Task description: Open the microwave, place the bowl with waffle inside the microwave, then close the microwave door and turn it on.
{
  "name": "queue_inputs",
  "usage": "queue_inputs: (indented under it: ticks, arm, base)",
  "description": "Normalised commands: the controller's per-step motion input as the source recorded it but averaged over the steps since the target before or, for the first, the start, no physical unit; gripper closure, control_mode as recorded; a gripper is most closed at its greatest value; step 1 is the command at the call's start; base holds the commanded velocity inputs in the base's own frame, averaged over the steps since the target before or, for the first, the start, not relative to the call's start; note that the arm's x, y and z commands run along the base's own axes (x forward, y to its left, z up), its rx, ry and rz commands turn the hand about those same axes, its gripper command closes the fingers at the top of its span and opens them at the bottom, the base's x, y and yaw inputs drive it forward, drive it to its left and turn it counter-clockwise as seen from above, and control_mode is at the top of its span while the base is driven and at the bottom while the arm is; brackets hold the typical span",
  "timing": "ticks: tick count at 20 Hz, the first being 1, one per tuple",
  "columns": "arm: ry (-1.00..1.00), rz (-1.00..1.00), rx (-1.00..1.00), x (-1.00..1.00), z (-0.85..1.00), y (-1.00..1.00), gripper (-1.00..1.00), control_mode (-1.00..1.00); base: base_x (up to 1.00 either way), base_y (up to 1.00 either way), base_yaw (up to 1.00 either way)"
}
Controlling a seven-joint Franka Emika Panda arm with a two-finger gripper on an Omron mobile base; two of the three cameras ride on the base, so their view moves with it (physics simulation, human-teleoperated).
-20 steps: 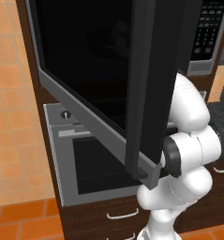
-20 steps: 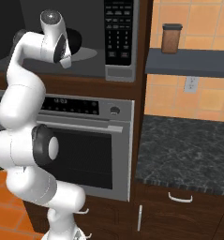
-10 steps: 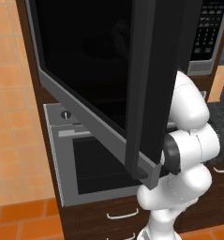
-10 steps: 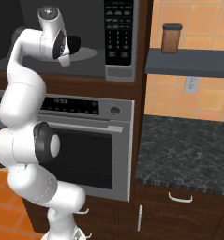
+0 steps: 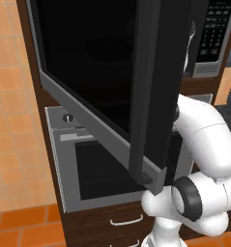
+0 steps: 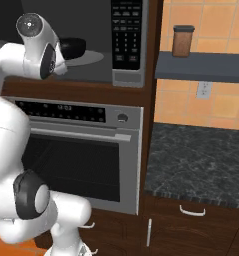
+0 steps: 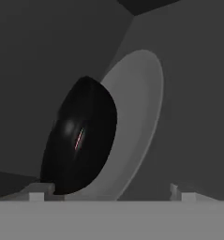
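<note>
Resting on the grey turntable [image 7: 141,108] inside the microwave [image 6: 126,45], the black bowl [image 7: 80,140] sat before released, spread jaws.

Since a second ago we see a clear change. In the right base view the hand has drawn back slightly out of the microwave [image 6: 91,45] toward the left, so more of the bowl with waffle [image 6: 72,48] shows clear of it, sitting on the grey round plate [image 6: 88,57] inside. In the hand view the jaws stand wide, apart from the bowl. We see the arm bent lower too.
</note>
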Motion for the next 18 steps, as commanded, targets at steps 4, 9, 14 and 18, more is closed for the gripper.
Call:
queue_inputs:
  ticks: [4, 9, 14, 18]
  arm:
    - [-0.11, 0.0, 0.0, -1.0, 0.0, -0.35, -1.0, -1.0]
    - [0.0, 0.0, -0.01, -1.0, 0.0, -0.01, 1.0, -1.0]
    - [0.08, 0.09, -0.04, -1.0, -0.11, 0.0, 1.0, -1.0]
    - [0.19, 0.15, -0.01, -1.0, -0.49, 0.0, 1.0, -1.0]
  base:
    - [0.0, 0.0, 0.0]
    - [0.0, 0.0, 0.0]
    - [0.0, 0.0, 0.0]
    - [0.0, 0.0, 0.0]
